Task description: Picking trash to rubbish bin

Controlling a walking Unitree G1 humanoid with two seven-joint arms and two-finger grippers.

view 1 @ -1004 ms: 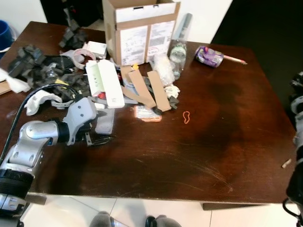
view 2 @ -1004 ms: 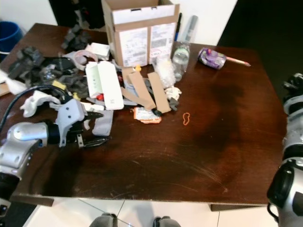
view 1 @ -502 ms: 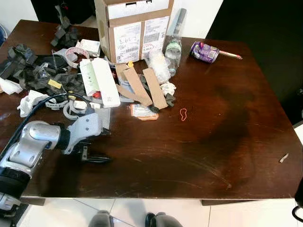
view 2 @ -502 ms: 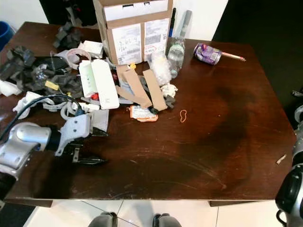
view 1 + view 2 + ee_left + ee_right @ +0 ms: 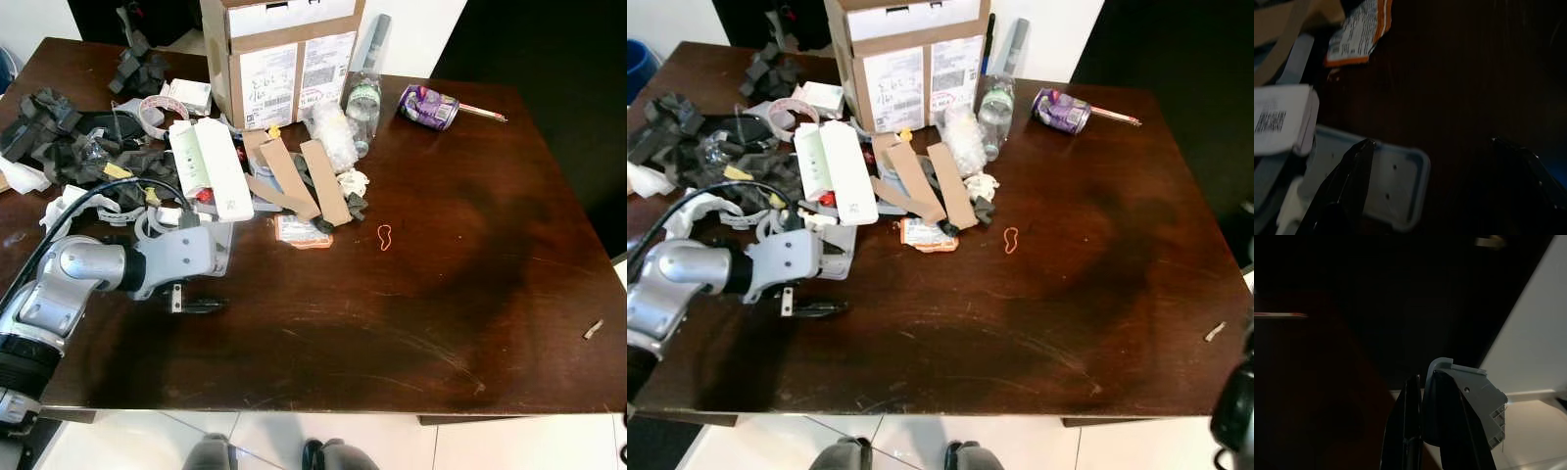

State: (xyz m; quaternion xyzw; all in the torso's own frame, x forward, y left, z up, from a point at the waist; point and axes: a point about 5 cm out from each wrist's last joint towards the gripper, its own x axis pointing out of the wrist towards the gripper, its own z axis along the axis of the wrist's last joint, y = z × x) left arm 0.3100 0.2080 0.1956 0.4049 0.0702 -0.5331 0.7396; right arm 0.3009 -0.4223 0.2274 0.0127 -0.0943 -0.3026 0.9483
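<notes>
Trash lies heaped on the left and back of a dark wooden table (image 5: 441, 294). My left gripper (image 5: 216, 286) is open, low over the table at the near end of a flat grey plastic tray (image 5: 221, 245). In the left wrist view one finger (image 5: 1347, 186) lies over the grey tray (image 5: 1396, 186) and the other is over bare wood. An orange-and-white wrapper (image 5: 297, 231) lies just beyond. My right gripper (image 5: 1420, 379) is shut on a grey plastic piece, hanging beside the table over the pale floor.
A white carton (image 5: 220, 166), cardboard strips (image 5: 323, 181), a plastic bottle (image 5: 361, 103) and a cardboard box (image 5: 279, 54) crowd the back. Black foam scraps (image 5: 49, 137) lie far left, and a purple can (image 5: 428, 106) and an orange rubber band (image 5: 385, 236) further right. A blue container (image 5: 637, 54) stands beyond the left corner.
The camera has shifted. Since half a second ago my left gripper has drawn closer to the grey tray, still open.
</notes>
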